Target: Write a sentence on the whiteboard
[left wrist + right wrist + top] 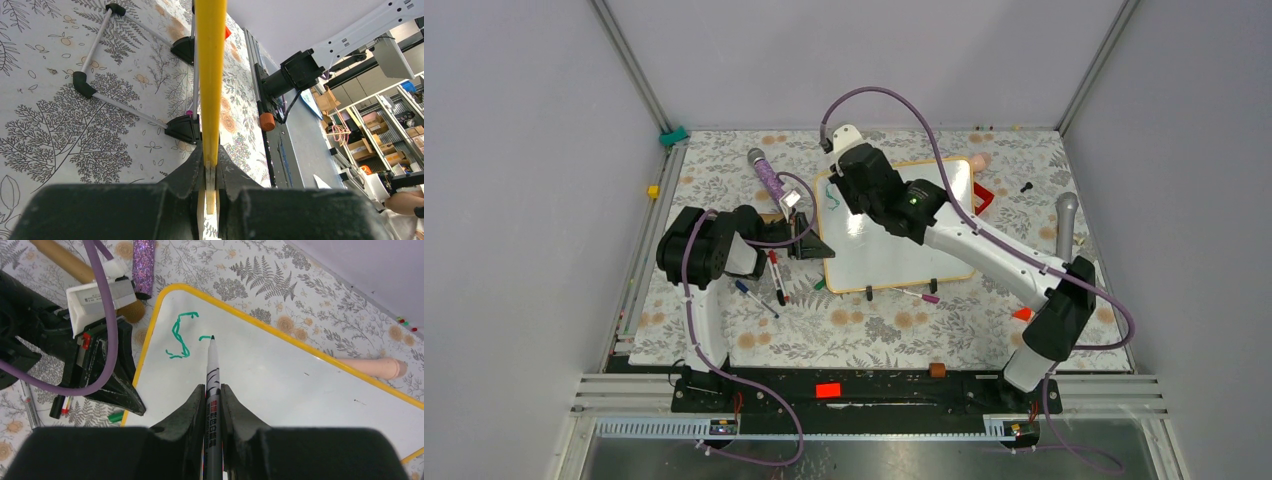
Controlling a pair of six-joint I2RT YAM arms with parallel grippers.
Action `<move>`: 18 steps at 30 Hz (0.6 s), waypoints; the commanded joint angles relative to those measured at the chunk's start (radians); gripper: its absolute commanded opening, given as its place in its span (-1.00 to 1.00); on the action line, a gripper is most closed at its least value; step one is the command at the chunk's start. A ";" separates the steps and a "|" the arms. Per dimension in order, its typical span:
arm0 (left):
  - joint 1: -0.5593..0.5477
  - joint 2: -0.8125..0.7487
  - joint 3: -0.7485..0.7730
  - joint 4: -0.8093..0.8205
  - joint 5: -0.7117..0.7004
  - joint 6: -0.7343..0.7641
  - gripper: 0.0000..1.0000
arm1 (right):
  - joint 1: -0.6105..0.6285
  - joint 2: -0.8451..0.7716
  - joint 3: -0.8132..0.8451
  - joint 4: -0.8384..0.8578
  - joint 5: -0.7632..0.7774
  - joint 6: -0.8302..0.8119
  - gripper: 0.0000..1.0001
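The whiteboard [904, 255] stands tilted on a stand over the floral cloth, its yellow-orange frame [150, 325] showing in the right wrist view. Of the sentence only a green "S" [179, 337] and a short stroke [204, 337] stand near the board's top left corner. My right gripper [213, 390] is shut on a grey marker [213, 365], whose tip rests on the board at that stroke. It is above the board's top left corner in the top view [842, 188]. My left gripper [211, 156] is shut on the board's frame edge [210, 75], at the board's left side [816, 245].
A purple glitter tube [766, 172] lies beyond the left gripper. Loose pens [776, 275] lie left of the board and a green cap [116, 416] lies by its edge. A pink-tipped pen [921, 295], a red piece [984, 197], a grey cylinder [1066, 215] and a peach rod [370, 366] surround the board.
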 commanded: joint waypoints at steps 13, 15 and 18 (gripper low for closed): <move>0.010 0.013 0.002 0.013 0.042 0.001 -1.00 | -0.044 -0.182 -0.124 0.104 -0.266 0.046 -1.00; 0.010 0.009 -0.005 0.013 0.042 0.012 -1.00 | -0.044 -0.189 -0.125 0.107 -0.259 0.056 -1.00; 0.012 0.012 -0.004 0.013 0.043 0.008 -1.00 | -0.044 -0.211 -0.150 0.127 -0.232 0.050 -1.00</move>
